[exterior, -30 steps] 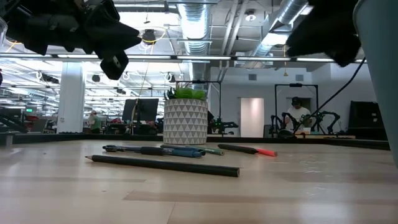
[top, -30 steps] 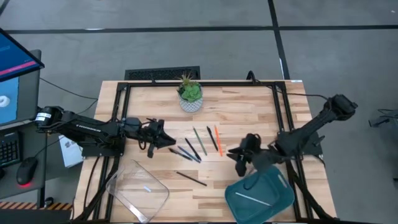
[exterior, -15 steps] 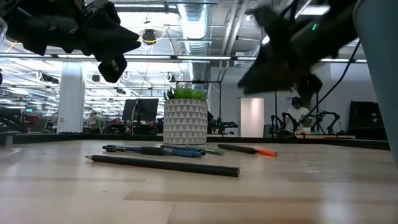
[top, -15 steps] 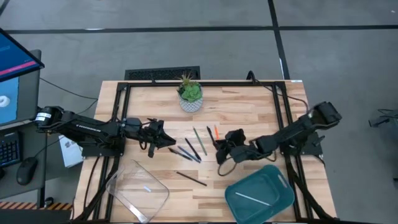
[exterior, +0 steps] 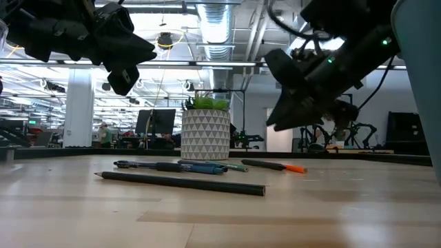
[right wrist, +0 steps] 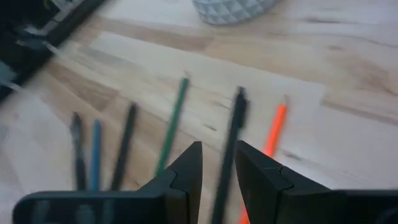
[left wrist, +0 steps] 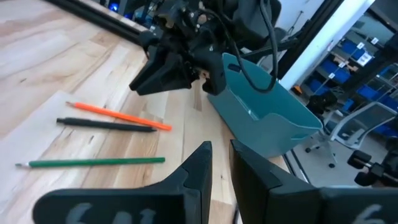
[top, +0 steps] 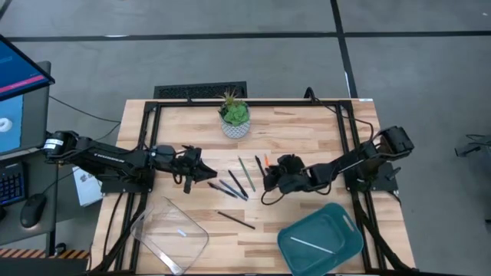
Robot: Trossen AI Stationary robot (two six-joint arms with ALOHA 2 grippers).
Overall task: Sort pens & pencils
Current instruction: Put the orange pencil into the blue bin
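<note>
Several pens and pencils lie flat on the wooden table's middle: a green pencil (top: 242, 171), a black pen (top: 261, 169), an orange-red one (top: 267, 160), dark blue-grey pens (top: 229, 188), and a black pencil (top: 235, 220) nearer the front. My right gripper (top: 269, 179) hovers just above the black pen (right wrist: 231, 134) and the orange one (right wrist: 272, 138), fingers a narrow gap apart, touching nothing. My left gripper (top: 202, 171) waits shut above the table, left of the dark pens. A white stick lies in each tray.
A clear tray (top: 170, 234) sits at the near left and a teal tray (top: 321, 239) at the near right. A potted plant (top: 235, 121) stands toward the far edge. Black frame rails run along the table's sides. Bare wood lies between the trays.
My right gripper has swung from above the teal tray toward the table's left and far side and come lower, stopping over the black and orange-red pens. The pens and pencils have stayed where they were.
</note>
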